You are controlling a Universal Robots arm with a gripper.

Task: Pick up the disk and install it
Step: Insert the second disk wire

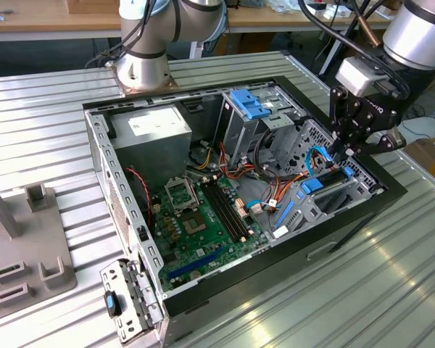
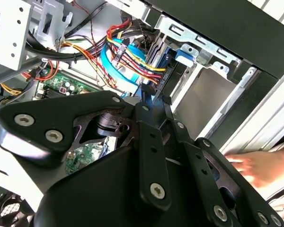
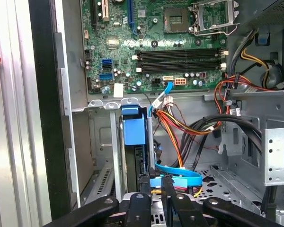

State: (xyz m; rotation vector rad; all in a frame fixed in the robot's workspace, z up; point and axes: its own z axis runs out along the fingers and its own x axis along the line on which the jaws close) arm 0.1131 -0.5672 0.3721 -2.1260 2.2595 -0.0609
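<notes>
The hand (image 1: 346, 154) hung inside the open case (image 1: 101, 156), its narrow fingers (image 3: 145, 198) drawn close together near the edge of the disk (image 3: 134, 125), which stood on edge directly beyond the fingertips, partway down its slot in the bay (image 3: 104, 105). Seating it well probably called for a straight push along the slot, clear of the blue cable (image 3: 177, 171) just beside the fingers. The disk showed a bright blue carrier over grey metal, with the motherboard (image 3: 151, 42) farther off.
</notes>
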